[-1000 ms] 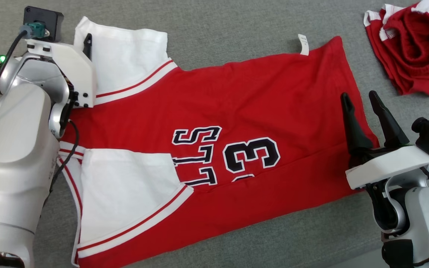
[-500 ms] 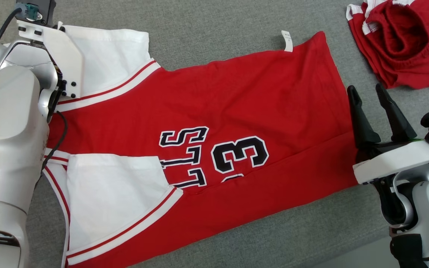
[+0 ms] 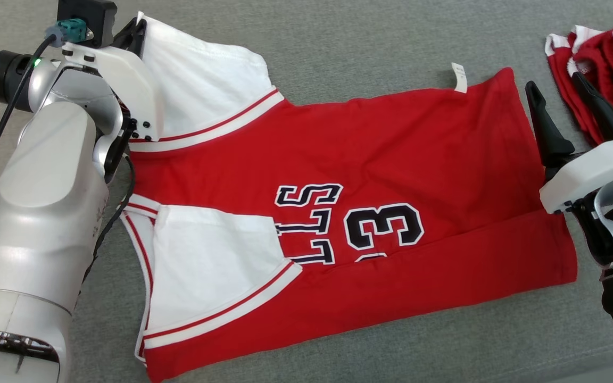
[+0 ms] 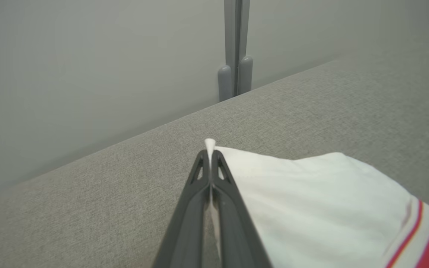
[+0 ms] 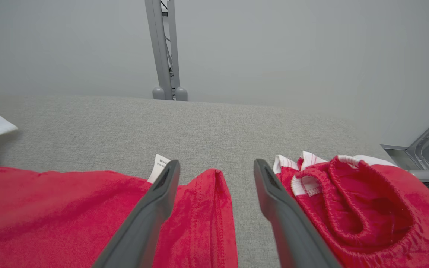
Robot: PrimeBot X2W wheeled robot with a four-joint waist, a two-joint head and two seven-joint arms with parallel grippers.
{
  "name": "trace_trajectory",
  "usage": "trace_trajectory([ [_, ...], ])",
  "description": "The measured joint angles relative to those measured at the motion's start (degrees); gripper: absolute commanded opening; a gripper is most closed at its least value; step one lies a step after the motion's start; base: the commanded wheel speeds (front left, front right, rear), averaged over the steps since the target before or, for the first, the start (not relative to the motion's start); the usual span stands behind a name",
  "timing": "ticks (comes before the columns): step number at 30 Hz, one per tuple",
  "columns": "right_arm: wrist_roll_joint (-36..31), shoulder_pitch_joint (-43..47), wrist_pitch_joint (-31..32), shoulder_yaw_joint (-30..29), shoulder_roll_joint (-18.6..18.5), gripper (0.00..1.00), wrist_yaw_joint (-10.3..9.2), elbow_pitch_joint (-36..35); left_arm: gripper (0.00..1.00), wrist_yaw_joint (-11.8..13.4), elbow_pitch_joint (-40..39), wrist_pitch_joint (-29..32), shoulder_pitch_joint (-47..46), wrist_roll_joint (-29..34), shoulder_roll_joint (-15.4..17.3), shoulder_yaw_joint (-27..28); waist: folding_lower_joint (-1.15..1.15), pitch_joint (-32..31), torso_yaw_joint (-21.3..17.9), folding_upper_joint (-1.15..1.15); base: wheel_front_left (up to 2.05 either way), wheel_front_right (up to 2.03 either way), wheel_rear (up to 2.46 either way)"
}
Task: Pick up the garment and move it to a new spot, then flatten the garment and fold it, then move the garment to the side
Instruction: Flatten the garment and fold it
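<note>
Jersey point(image 3: 391, 149) reads "LLS" and "3" (both sideways).

Bright, soft, even indoor light falls from above and casts no hard shadows. In the head view the red jersey point(image 3: 391, 159) is vivid and sharp. Its white sleeve point(image 3: 205, 80) is almost washed out, and only faint shading marks the folds against the grey desk point(image 3: 338, 37). The silver arm shell point(image 3: 40, 213) at the left carries broad, pale highlights. In the left wrist view the dark left fingers point(image 4: 196, 208) turn soft and unfocused toward the bottom edge, and the plain wall point(image 4: 88, 56) behind dims slightly toward the corners. The right wrist view is crisp in the middle, its right fingers point(image 5: 151, 216) blur low down, and the wide lens makes the grey post point(image 5: 164, 48) lean.
</note>
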Motion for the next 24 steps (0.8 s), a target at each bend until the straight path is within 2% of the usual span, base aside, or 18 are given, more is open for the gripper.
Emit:
trace_trajectory([
  [12,-2.65,-10.33,5.7,1.12,-2.66,1.0,0.0,15.83,0.0,-0.23,-8.75,-3.3,4.1,-2.43,-0.68,0.23,0.0,0.04,6.22,0.0,0.0,0.0,0.0],
  [18,-3.16,-13.66,7.49,3.14,-4.04,1.0,0.01,22.05,0.0,0.24,-13.25,-2.37,6.5,-2.79,-0.56,-0.22,0.0,0.98,7.46,0.0,0.0,0.0,0.0],
  [24,-2.97,-15.29,9.04,5.14,-5.1,1.0,0.01,25.37,0.0,1.1,-16.55,-1.26,7.86,-3.37,-0.05,-0.35,0.0,1.36,7.68,0.0,0.0,0.0,0.0],
])
